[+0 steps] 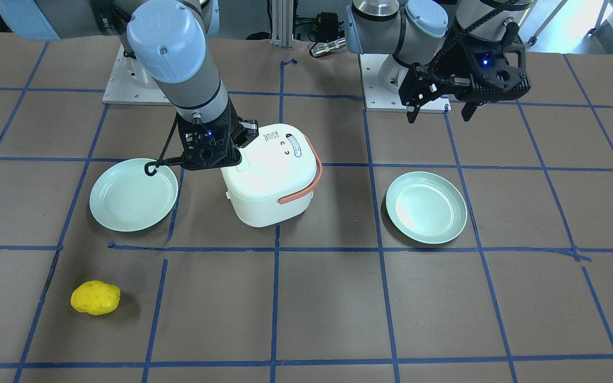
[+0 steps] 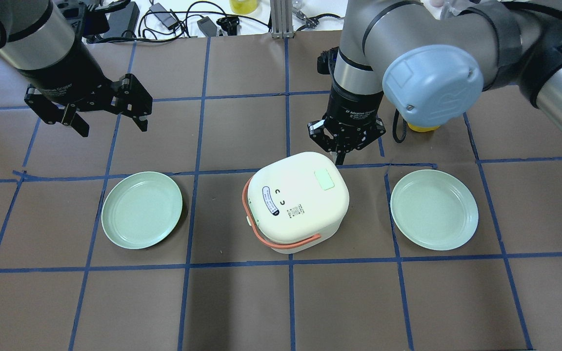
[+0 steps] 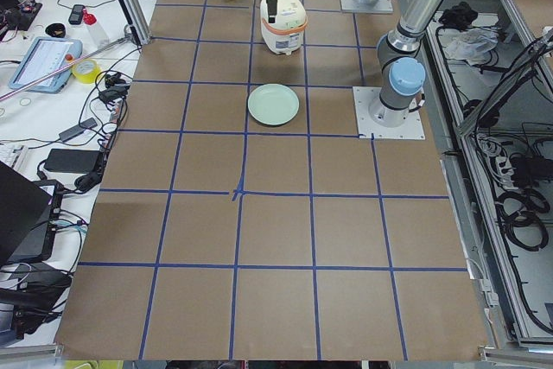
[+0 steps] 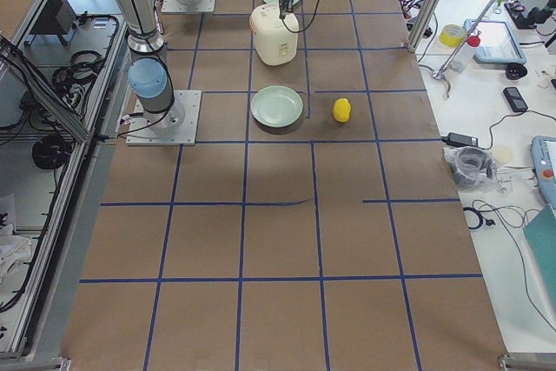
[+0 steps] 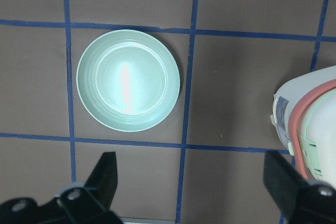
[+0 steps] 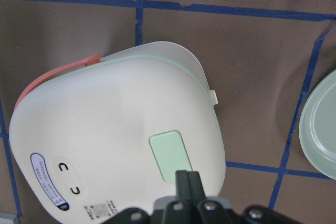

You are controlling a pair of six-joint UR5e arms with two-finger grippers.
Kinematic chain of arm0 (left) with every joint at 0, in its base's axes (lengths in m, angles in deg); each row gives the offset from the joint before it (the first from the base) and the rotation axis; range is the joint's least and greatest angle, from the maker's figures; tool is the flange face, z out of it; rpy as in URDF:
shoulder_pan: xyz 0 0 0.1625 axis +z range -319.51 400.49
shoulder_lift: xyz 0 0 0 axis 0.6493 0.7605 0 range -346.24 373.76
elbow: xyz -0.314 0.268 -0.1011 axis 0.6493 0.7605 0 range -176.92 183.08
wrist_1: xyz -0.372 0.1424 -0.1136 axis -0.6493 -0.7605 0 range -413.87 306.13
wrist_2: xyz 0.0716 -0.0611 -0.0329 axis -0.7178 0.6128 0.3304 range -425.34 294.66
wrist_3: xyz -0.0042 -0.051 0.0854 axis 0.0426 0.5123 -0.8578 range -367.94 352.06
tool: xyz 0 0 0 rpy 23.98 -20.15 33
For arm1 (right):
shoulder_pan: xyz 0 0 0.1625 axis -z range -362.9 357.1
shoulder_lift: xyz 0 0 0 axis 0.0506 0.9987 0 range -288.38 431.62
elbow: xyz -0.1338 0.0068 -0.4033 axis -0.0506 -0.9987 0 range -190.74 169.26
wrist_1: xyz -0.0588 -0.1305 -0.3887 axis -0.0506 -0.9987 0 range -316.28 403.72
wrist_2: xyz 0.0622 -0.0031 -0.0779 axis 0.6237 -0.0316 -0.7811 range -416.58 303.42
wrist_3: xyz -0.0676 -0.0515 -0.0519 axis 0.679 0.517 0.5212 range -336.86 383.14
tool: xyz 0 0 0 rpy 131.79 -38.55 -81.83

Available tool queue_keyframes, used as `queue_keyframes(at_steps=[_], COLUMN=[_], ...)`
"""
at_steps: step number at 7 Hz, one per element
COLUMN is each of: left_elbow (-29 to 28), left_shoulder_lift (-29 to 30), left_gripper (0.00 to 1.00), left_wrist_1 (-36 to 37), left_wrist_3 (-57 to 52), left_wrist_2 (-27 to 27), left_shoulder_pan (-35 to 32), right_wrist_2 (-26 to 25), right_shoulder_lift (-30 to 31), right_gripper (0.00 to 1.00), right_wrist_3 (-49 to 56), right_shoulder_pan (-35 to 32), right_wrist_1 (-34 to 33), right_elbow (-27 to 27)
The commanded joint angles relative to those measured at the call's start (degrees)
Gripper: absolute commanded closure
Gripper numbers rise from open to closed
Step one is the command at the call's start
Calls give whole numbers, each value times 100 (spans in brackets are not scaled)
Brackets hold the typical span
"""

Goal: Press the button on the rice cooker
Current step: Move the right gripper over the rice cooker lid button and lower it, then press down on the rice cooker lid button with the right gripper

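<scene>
The white rice cooker (image 2: 295,204) with an orange handle stands in the middle of the table, lid closed. A pale green button (image 2: 324,179) sits on its lid near the far right corner. My right gripper (image 2: 340,157) is shut and empty, pointing down over the cooker's far edge just beyond the button. In the right wrist view its closed fingertips (image 6: 188,179) are right beside the button (image 6: 170,156). My left gripper (image 2: 112,127) is open and empty, hovering above the table at the far left.
Two pale green plates lie either side of the cooker, one on the left (image 2: 142,209) and one on the right (image 2: 433,209). A yellow sponge-like lump (image 1: 95,298) lies on the table beyond the right plate. Blue tape lines grid the brown table.
</scene>
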Motion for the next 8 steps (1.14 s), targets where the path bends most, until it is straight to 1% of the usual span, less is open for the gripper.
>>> queue_keyframes(at_steps=[1,2,8], left_elbow=[0,0,0], left_shoulder_lift=[-2,7,-2], left_gripper=[0,0,0], left_wrist_1=[0,0,0], left_wrist_3=[0,0,0], left_wrist_2=[0,0,0], left_shoulder_pan=[0,0,0], right_wrist_2=[48,57,171], right_shoulder_lift=[-25,-25,-96], right_gripper=[100,100,100], right_wrist_3=[1,10,1], right_shoulder_pan=[-2,-2,-2], right_wrist_1=[-228,-237,-228], right_elbow=[199,269,287])
